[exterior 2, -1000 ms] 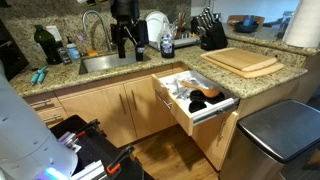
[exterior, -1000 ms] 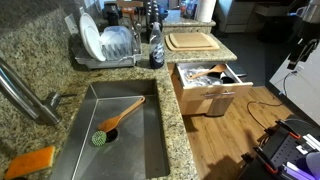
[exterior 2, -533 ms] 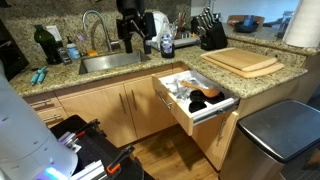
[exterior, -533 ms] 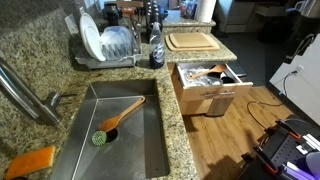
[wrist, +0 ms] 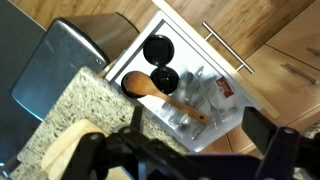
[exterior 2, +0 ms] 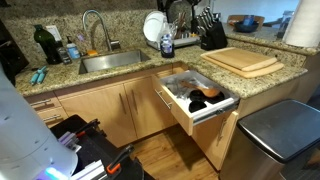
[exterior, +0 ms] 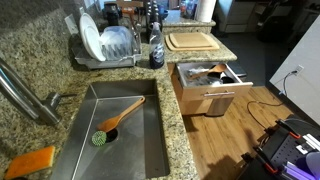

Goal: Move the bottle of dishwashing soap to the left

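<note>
I see a wooden spoon (exterior: 112, 122) lying diagonally in the sink (exterior: 145, 150) beside a green scrubber, and an orange sponge (exterior: 30, 160) on the granite counter (exterior: 55, 70) just beside the basin. Plates (exterior: 90, 38) stand in the dish rack (exterior: 118, 45), with a cutting board (exterior: 190, 41) near it. The drawer (exterior: 212, 100) is open, holding a wooden spoon (wrist: 165, 95) and black cups (wrist: 157, 50). A trash can (exterior 2: 275, 135) stands beside the drawer.

Counter (exterior: 35, 55): granite, we see.
Back edge: dish rack (exterior: 105, 45), bottle of dishwashing soap (exterior: 156, 50) just beside.
Far corner: cutting board (exterior: 190, 41).
Near corner: orange sponge (exterior: 28, 160).
</note>
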Robot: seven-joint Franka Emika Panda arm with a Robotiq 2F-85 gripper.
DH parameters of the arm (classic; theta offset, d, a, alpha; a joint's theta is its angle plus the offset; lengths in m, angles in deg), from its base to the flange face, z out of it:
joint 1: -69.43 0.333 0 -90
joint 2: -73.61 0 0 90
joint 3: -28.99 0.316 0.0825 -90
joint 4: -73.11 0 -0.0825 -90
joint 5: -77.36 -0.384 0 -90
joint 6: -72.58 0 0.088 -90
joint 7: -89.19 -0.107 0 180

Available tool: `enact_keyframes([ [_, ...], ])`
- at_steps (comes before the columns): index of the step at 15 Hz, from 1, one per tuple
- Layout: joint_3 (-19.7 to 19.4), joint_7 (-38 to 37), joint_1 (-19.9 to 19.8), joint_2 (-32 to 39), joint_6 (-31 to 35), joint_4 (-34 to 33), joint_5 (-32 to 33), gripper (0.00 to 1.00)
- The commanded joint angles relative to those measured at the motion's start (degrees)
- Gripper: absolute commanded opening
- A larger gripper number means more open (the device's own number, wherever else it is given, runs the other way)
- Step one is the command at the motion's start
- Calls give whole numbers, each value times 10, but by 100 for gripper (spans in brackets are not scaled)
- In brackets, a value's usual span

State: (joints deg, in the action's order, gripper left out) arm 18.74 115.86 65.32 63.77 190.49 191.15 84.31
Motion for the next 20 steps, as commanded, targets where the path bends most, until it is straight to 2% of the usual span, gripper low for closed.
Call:
enact_keyframes([
  [1, -13, 152, 3, 123, -8, -148, -88, 100],
  [3, 5, 217, -7, 181, -46, -219, -134, 100],
  [4, 15, 232, -11, 210, -73, -252, -133, 100],
  [5, 24, 220, -10, 239, -101, -285, -101, 100],
  [6, 25, 200, -17, 174, -50, -205, -111, 100],
  [9, 40, 200, -18, 233, -78, -263, -103, 100],
  [10, 46, 229, -30, 236, -26, -259, -136, 100],
  [11, 56, 277, -33, 269, -29, -307, -139, 100],
  [13, 75, 314, -29, 323, -65, -395, -131, 100],
  [20, 147, 452, -18, 446, -145, -607, -120, 100],
])
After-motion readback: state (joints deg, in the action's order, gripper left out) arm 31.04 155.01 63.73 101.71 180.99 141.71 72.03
